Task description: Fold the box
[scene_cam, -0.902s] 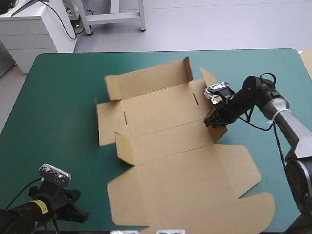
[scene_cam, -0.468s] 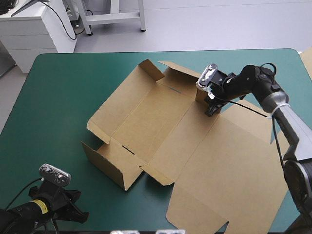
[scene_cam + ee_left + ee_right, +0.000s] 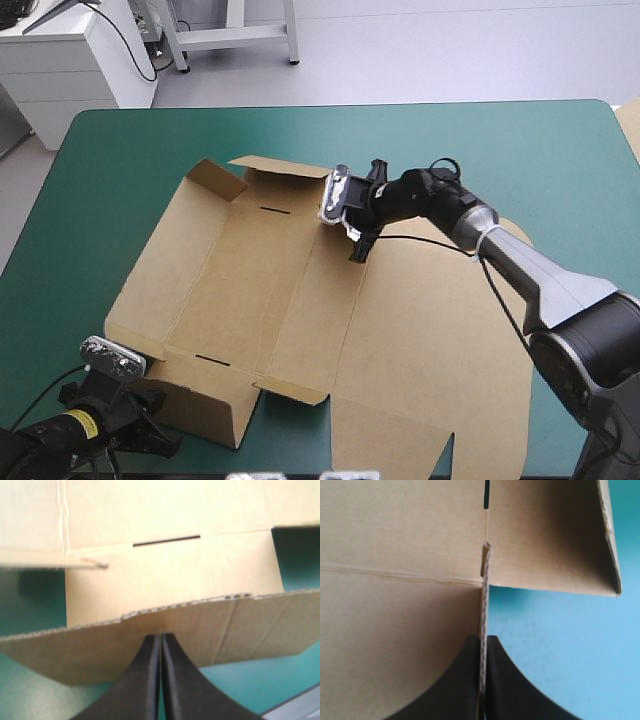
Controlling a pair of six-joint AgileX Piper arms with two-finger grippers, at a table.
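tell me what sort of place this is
Probably a robot lab bench: a table with a teal-green cover, a cut brown box partly folded on it, the right gripper shut on a box flap, and the left gripper shut by the near wall.

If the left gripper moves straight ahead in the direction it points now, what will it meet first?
Most likely the box: its near raised wall stands directly ahead of the shut left gripper. Depth is unclear, so the tips may be touching it now.
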